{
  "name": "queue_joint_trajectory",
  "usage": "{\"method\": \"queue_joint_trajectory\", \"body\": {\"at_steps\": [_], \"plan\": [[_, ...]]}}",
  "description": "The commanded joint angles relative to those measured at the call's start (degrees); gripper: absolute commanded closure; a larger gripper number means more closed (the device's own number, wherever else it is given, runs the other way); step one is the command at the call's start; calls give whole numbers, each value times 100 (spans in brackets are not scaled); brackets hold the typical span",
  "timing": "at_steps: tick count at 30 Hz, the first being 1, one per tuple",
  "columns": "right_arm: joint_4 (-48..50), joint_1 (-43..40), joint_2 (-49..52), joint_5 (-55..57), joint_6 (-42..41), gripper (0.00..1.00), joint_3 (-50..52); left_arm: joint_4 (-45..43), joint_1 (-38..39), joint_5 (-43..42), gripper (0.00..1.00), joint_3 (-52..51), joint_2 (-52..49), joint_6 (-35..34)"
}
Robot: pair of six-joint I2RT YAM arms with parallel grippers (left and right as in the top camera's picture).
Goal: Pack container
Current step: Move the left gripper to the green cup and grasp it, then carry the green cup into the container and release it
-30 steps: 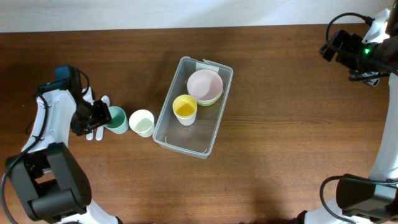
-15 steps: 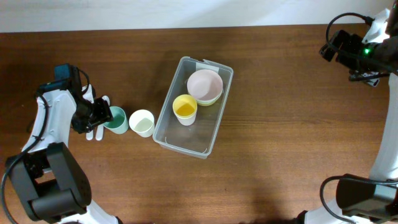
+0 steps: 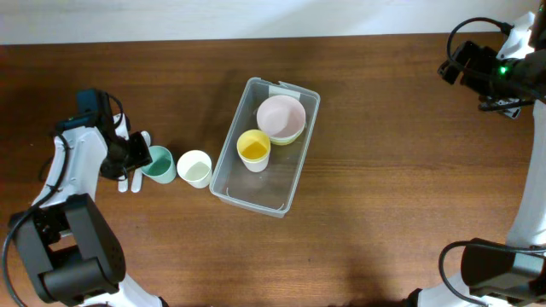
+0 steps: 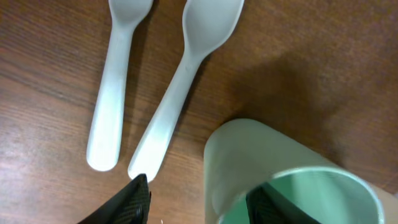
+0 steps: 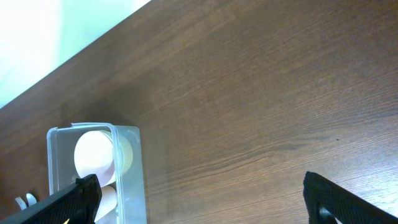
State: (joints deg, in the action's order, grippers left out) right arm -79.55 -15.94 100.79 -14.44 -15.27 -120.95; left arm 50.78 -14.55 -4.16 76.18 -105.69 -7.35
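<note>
The clear container (image 3: pixel 266 183) lies mid-table and holds a pink bowl (image 3: pixel 281 114) stacked in a yellow-green bowl, plus a yellow cup (image 3: pixel 253 148). A green cup (image 3: pixel 159 164) and a pale cup (image 3: pixel 194 168) stand to its left. My left gripper (image 3: pixel 138 159) is open at the green cup (image 4: pixel 280 168). It straddles the cup's wall, with one finger (image 4: pixel 266 204) inside and the other outside. My right gripper (image 3: pixel 474 70) is open and empty, high over the far right corner. Its view shows the container (image 5: pixel 127 177) from afar.
Two white spoons (image 4: pixel 183 81) lie side by side on the table just beyond the green cup, under the left gripper in the overhead view (image 3: pixel 126 183). The wall edge runs along the table's far side.
My left gripper has shifted slightly toward the far side beside the green cup. The cups and the right arm have not moved.
</note>
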Motion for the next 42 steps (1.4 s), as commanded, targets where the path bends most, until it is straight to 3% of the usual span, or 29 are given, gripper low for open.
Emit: {"method": "queue_joint_trajectory", "body": {"at_steps": [1,3,6,9,17,24,32,42], "plan": [[-2,-22,20,-9,-26,1,-9,-160,13,52,50,-210,-11,33],[-2,-22,20,-9,-26,1,-9,-164,15,48,55,-212,-85,33],[-2,-22,20,-9,-26,1,-9,-136,13,46,81,-208,-105,31],[-2,-22,20,-9,-26,1,-9,-63,13,28,98,-17,-87,33],[-2,-22,20,-9,-26,1,-9,1425,101,-339,99,1947,140,245],[-2,-22,20,-9,-26,1,-9,2570,927,-553,99,3263,282,313],[-2,-22,20,-9,-26,1,-9,2874,2612,-540,99,3171,345,509],[-2,-22,20,-9,-26,1,-9,1742,4273,125,99,2256,310,529]]}}
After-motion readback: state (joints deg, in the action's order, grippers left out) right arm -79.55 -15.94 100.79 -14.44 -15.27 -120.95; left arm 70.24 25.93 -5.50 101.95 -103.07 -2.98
